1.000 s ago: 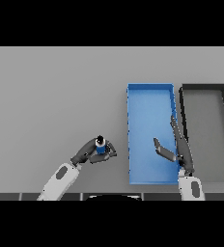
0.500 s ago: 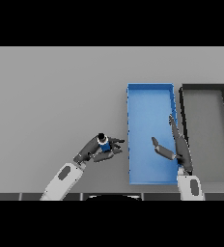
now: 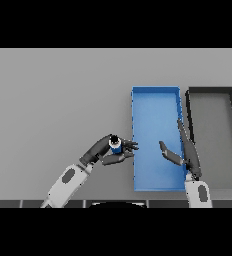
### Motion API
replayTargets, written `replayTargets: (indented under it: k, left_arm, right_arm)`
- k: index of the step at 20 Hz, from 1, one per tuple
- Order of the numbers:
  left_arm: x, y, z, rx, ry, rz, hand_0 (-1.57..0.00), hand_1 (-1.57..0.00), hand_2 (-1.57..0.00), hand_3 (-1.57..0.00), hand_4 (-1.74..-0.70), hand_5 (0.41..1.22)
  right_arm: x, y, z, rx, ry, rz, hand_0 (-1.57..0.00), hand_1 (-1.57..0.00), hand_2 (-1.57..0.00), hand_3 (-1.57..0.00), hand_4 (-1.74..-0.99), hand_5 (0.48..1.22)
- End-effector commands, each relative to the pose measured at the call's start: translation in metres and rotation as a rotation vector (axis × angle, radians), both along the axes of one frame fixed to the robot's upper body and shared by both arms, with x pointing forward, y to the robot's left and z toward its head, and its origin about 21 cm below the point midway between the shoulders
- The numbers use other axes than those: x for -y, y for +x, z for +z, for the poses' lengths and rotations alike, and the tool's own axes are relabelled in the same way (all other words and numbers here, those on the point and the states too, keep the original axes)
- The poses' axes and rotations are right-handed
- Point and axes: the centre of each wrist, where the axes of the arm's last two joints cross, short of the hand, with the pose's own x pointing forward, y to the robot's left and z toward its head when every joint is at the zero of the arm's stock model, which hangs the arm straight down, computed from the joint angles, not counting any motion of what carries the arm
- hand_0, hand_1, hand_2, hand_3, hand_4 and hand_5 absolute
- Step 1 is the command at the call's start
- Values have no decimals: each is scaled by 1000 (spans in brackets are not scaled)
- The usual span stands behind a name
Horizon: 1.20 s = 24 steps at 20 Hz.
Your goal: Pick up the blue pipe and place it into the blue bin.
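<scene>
Blue pipe [image 3: 116,145] is in your left hand [image 3: 108,152], fingers stretched out past it toward the bin, just beside the outer left wall of the blue bin [image 3: 156,97] and near the table's front edge. It looks upright in the grasp, dark end showing on top, though you cannot tell how much of its body the fingers really cover. Your fingertips already point at the bin's left wall, so if you carry straight across at this height, the hand or the pipe's lower end could catch that wall and tilt the pipe out of the grasp; lift first. Let go too early and the pipe would land on the table outside the bin, and being round it may roll. Your right hand [image 3: 183,150] hangs over the bin's right side, fingers straight and relaxed, holding nothing; keep it clear of the drop. Beyond it sits a dark bin [image 3: 210,91], so an overshoot could end in the wrong bin.
</scene>
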Motion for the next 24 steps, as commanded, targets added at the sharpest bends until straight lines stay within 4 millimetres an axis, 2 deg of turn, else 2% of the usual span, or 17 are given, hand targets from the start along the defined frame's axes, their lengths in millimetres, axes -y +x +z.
replayTargets:
  k: [1, 5, 7, 10, 12, 14, 16, 19, 20, 24]
  left_arm:
    - [-3, 0, -1, -8, 2, 2, -1566, -1567, -1568, -1568, -1467, 1220]
    - [1, 0, -6, -13, 7, -2, -1569, -1569, -1570, -1570, -1466, 1220]
    - [-2, -2, -7, 3, 2, -4, -1570, -1570, -1570, -1570, -1466, 1220]
    - [1, 0, -6, -6, 13, -16, -1570, -1570, -1571, -1571, -1467, 1220]
    - [2, -1, -5, 4, 14, -19, -1571, -1571, -1571, -1571, -1467, 1221]
    - [1, 3, -3, 3, 8, -14, -1571, -1571, -1571, -1571, -1467, 1221]
    - [0, -1, -6, 5, 8, -27, -1571, -1571, -1571, -1571, -1467, 1221]
    - [1, -3, 0, 1, 5, -29, -1571, -1571, -1571, -1571, -1467, 1221]
    - [-3, -4, -1, 5, 14, -24, -1571, -1571, -1571, -1571, -1467, 1221]
    - [2, -1, 0, 2, 31, -26, -1571, -1571, -1571, -1571, -1467, 1221]
  right_arm:
    - [-1, -2, -1, 21, -4, 2, 1, 1, 1, 1, -1151, 643]
    - [-16, -39, -2, 54, -15, -120, 1, 1, 1, 1, -1138, 643]
    - [-25, -66, -1, 63, -31, -214, 1, 1, 1, 1, -1188, 643]
    - [-30, -75, 10, 65, -31, -274, 1, 1, -20, 1, -1187, 642]
    - [-29, -76, 23, 143, 106, -178, 1, -12, -67, 0, -1198, 641]
    - [-30, -76, 41, 85, 187, -41, 1, -25, -106, -1, -1209, 609]
    - [-25, -65, 54, -10, 191, 63, 1, -23, -118, -1, -1224, 600]
    - [-32, -44, 84, -31, 182, 229, 1, -11, -106, 0, -1247, 568]
    - [-36, -37, 92, -34, 162, 266, 1, -9, -104, 0, -1255, 560]
    - [-60, -21, 120, -26, 62, 418, 1, -3, -66, 1, -1291, 558]
